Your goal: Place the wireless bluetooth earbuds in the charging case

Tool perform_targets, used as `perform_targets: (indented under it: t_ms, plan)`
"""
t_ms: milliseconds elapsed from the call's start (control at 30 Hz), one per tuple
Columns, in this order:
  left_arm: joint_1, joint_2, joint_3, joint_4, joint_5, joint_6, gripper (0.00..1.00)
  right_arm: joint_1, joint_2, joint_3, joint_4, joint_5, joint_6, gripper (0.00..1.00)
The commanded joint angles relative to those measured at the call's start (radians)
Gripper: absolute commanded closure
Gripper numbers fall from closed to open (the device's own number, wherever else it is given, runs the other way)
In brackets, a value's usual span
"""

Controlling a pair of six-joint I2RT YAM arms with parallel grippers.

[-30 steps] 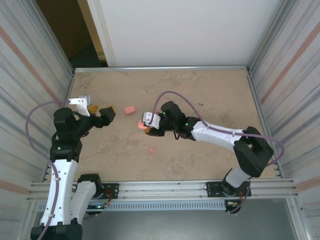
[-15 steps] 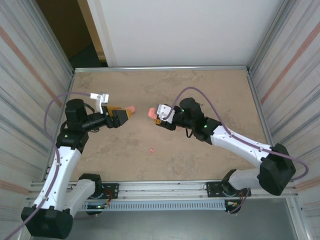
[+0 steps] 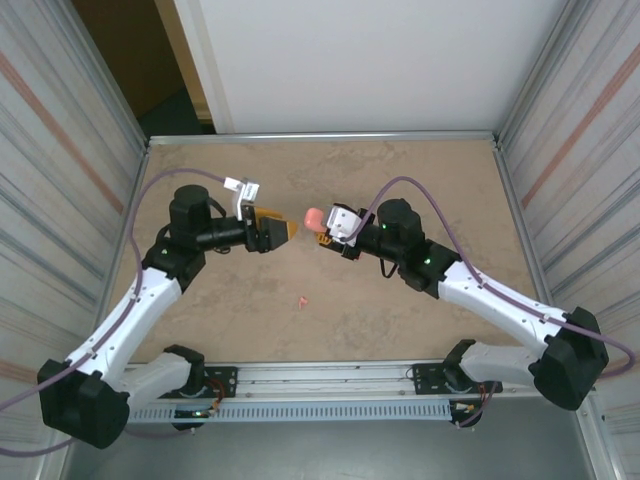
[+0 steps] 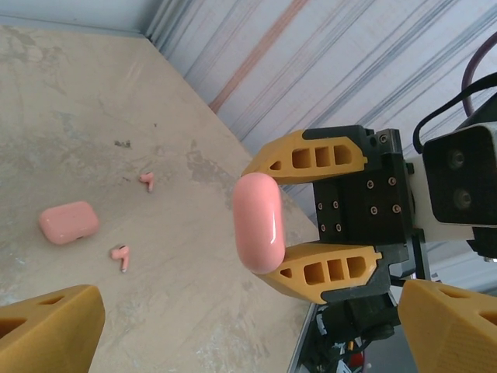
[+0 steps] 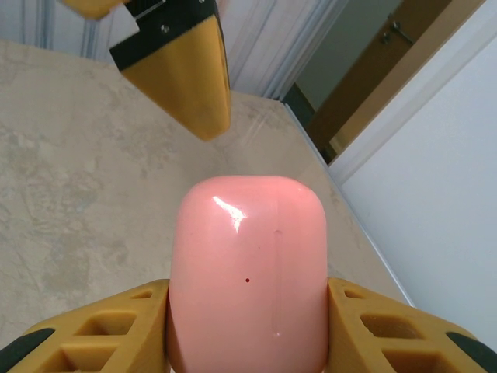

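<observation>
The right gripper [image 4: 261, 224] pinches the pink charging case [image 5: 247, 272] between its fingers, presenting it to the wide-open, empty left gripper [image 3: 289, 231] opposite, probably for a two-handed opening, while earbuds [image 4: 121, 255] lie on the table [image 3: 420, 170] below both.

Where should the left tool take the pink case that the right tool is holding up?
Probably the free half of the pink case jutting past the right tool, approached head-on. The open left tool faces that end, its fingers either side of the case's broad faces, crosswise to the right fingers pinching the narrow edges.
</observation>
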Motion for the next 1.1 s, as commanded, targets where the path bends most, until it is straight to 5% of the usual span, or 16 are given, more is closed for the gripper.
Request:
perform_targets:
  t_ms: [0,833,1067]
  plan:
    - [-0.035,0.028,0.035,0.079,-0.009,-0.017,0.05,-0.008,-0.037,-0.008,0.039,0.013,0.008,0.6]
    - [-0.118,0.167,0.099,0.131,0.016,-0.035,0.46,-0.011,-0.014,0.01,0.057,0.03,0.013,0.6]
    - [-0.127,0.187,0.101,0.161,0.018,-0.055,0.51,-0.012,-0.011,0.011,0.059,0.023,0.017,0.6]
